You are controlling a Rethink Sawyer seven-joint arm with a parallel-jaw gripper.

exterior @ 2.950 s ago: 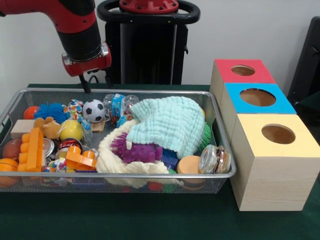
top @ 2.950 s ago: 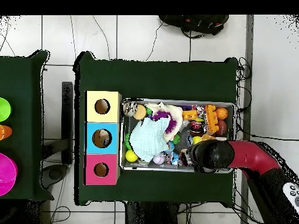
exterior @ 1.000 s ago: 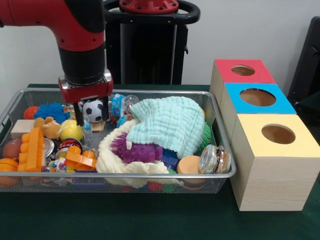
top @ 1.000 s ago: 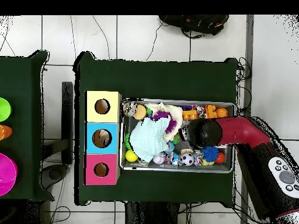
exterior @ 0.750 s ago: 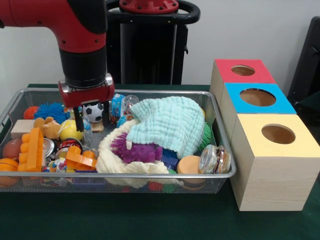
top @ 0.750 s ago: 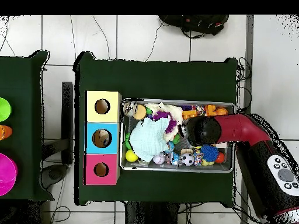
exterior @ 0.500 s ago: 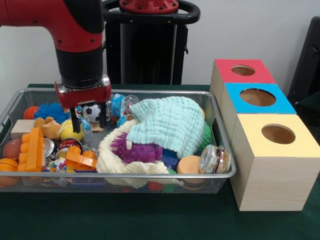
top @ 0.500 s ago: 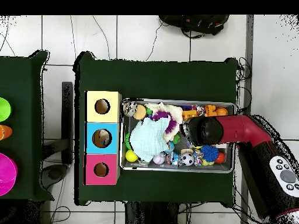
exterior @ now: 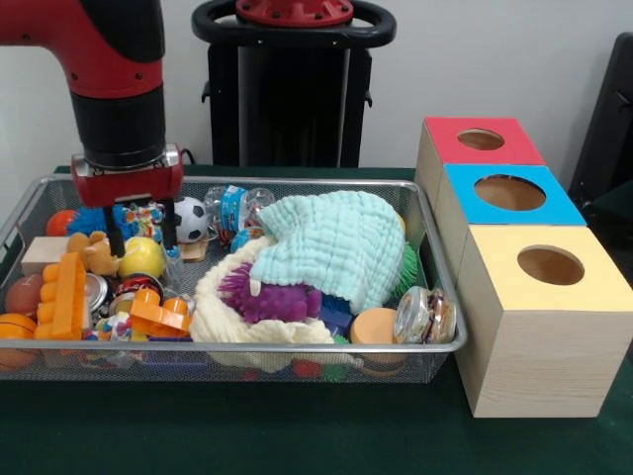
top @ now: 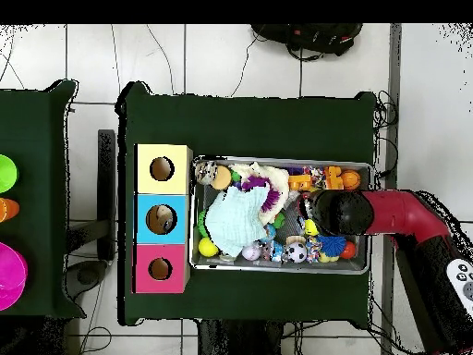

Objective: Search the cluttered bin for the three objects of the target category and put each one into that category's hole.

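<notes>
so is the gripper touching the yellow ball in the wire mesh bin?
Cannot tell. In the front view the open gripper straddles the yellow ball in the silver wire mesh bin, overlapping it; the arm hides the gripper and part of the ball overhead.

Sawyer arm (exterior: 109, 40): red shell, black wrist section.
Red flange sitting under a silver band; two slim black fingers (exterior: 170, 230) showing below; black pedestal (exterior: 292, 89) wearing a red cap.

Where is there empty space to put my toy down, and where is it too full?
Bare green table lies in front of the wire basket, and a wide strip beyond it in the overhead view. The basket is packed full. The three boxes stand tight against its end.
</notes>
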